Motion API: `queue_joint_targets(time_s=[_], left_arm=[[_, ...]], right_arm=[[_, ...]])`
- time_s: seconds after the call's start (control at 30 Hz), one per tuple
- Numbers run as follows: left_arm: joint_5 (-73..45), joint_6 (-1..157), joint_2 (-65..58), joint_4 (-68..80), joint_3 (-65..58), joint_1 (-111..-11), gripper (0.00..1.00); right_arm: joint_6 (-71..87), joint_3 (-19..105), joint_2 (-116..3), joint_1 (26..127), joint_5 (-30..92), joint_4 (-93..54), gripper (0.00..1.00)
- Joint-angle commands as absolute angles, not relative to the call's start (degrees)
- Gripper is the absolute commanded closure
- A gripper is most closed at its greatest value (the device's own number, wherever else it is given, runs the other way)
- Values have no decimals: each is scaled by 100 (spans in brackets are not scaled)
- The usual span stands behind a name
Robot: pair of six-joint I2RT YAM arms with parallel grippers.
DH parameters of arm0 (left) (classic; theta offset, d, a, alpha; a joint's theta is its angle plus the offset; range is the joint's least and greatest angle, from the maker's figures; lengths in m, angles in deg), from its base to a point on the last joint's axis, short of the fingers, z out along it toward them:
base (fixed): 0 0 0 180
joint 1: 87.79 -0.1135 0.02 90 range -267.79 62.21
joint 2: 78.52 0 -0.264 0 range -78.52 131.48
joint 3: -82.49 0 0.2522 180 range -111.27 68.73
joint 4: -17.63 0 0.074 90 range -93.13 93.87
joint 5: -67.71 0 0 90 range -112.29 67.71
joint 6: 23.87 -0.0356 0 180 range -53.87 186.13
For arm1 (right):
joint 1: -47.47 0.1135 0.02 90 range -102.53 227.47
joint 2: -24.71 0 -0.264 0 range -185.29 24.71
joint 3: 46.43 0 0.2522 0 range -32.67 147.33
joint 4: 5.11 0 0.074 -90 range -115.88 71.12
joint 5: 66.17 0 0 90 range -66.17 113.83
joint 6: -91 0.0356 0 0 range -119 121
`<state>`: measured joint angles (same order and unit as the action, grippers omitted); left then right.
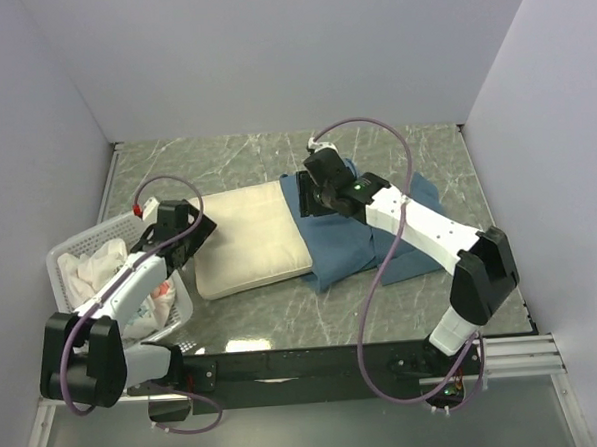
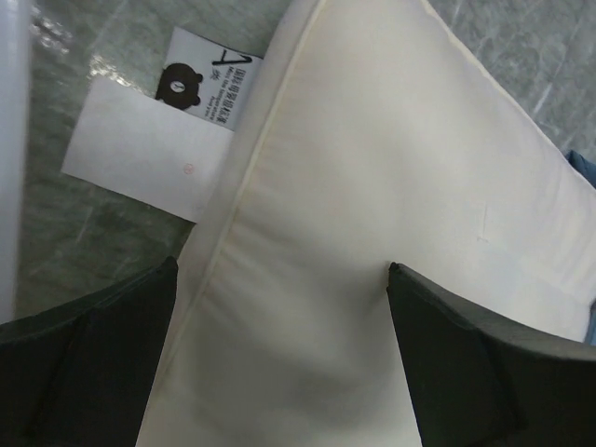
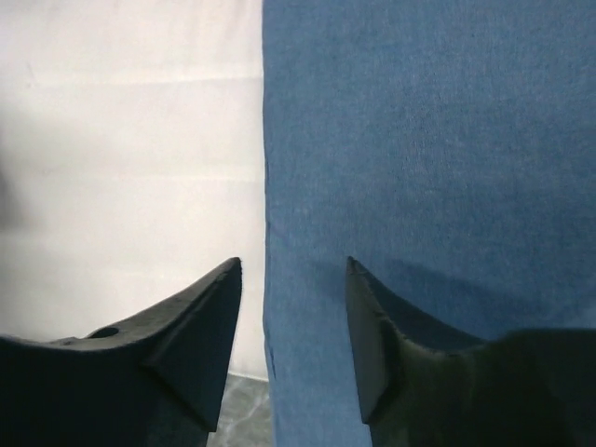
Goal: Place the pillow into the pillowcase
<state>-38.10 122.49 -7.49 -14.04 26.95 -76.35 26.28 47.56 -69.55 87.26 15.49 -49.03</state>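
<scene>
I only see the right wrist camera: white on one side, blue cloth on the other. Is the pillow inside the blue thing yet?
Observer: No. From above, the pillow lies flat beside the blue pillowcase, with their edges meeting.
Operator: Where's the other arm?
Observer: The left gripper is at the pillow's opposite end, jaws wide open over its edge.
Operator: Is there a bear anywhere?
Observer: Yes. The left wrist camera shows a white tag with a black bear on it, lying on the table beside the pillow.

Robot lab cell, white walls (image 1: pixel 270 55) around marble-look desk (image 1: pixel 225 157), left arm (image 1: pixel 122 288) and right arm (image 1: pixel 429 232) bolted at its edge
</scene>
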Motion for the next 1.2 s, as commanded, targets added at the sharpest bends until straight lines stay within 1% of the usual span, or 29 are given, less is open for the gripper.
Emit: queue_joint_targets(time_s=[0.0, 0.03, 0.07, 0.17, 0.23, 0.33, 0.4, 0.43, 0.47, 0.5, 0.53, 0.57, 0.6, 0.63, 0.67, 0.7, 0.73, 0.83, 0.9, 0.93, 1.0, 1.03, 1.07, 1.1, 1.13, 1.17], left_arm=[[-2916, 11913, -856, -441, 3426, -7988, 1], [-2731, 11878, -821, -274, 3489, -8006, 1], [-2373, 11869, -725, -151, 3533, -8014, 0], [-1862, 11913, -636, 360, 3796, -8006, 1], [-1632, 12001, -618, 895, 3998, -7988, 1], [-1245, 12027, -575, 1353, 4183, -7918, 9], [-1139, 11958, -504, 1380, 4140, -7857, 21], [-1130, 11931, -434, 1336, 4096, -7787, 29], [-1147, 11913, -425, 1301, 4026, -7769, 45], [-1156, 11887, -407, 1257, 3999, -7760, 58], [-1148, 11861, -372, 1205, 3964, -7734, 69], [-1147, 11852, -381, 1161, 3903, -7733, 83], [-1174, 11834, -381, 1125, 3885, -7707, 90], [-1174, 11825, -372, 1073, 3859, -7689, 96], [-1139, 11834, -381, 1064, 3798, -7672, 99], [-1086, 11816, -407, 1046, 3771, -7663, 99], [-1077, 11808, -486, 1002, 3744, -7628, 99], [-1095, 11738, -801, 739, 3604, -7575, 99], [-1051, 11685, -1013, 493, 3463, -7566, 99], [-920, 11684, -1240, 457, 3428, -7558, 99], [-788, 11719, -1469, 248, 3314, -7523, 99], [-787, 11720, -1732, 150, 3270, -7479, 99], [-857, 11711, -1856, 71, 3217, -7452, 99], [-875, 11763, -1971, 18, 3217, -7435, 99], [-832, 11816, -2163, 18, 3226, -7408, 99], [-701, 11860, -2226, 61, 3234, -7399, 99]], right_arm=[[2499, 4653, -6406, 8895, 1409, -4964, 39], [2491, 4635, -6397, 8930, 1347, -4981, 35], [2490, 4574, -6415, 8983, 1311, -5007, 28], [2482, 4415, -6546, 9185, 1223, -4920, 20], [2499, 4450, -6853, 9317, 1040, -4990, 19], [2447, 4572, -7345, 9387, 741, -5104, 17], [2499, 4730, -7783, 9361, 250, -5454, 18], [2543, 4879, -7899, 9335, -257, -5604, 18], [2578, 4933, -7987, 9300, -454, -5840, 19], [2596, 4951, -8006, 9274, -647, -5912, 19], [2631, 4942, -7971, 9265, -797, -5939, 20], [2649, 4934, -7927, 9256, -998, -5948, 20], [2649, 4925, -7814, 9256, -1009, -5922, 20], [2631, 4951, -7795, 9238, -1009, -5887, 26], [2614, 4995, -7795, 9238, -1053, -5887, 32], [2596, 5056, -7873, 9238, -1071, -5930, 39], [2596, 5248, -7943, 9238, -1123, -6000, 56], [2596, 5635, -8085, 9220, -1220, -6317, 84], [2587, 5838, -7963, 9212, -1186, -6440, 92], [2535, 6109, -7901, 9220, -976, -6475, 100], [2482, 6513, -7769, 9255, -572, -6642, 100], [2429, 6942, -7716, 9325, -178, -6677, 100], [2394, 7207, -7698, 9430, -140, -6765, 100], [2385, 7532, -7768, 9727, -113, -6931, 100], [2385, 8153, -7821, 9843, 113, -7185, 100], [2420, 8403, -7873, 10019, 194, -7257, 100]])
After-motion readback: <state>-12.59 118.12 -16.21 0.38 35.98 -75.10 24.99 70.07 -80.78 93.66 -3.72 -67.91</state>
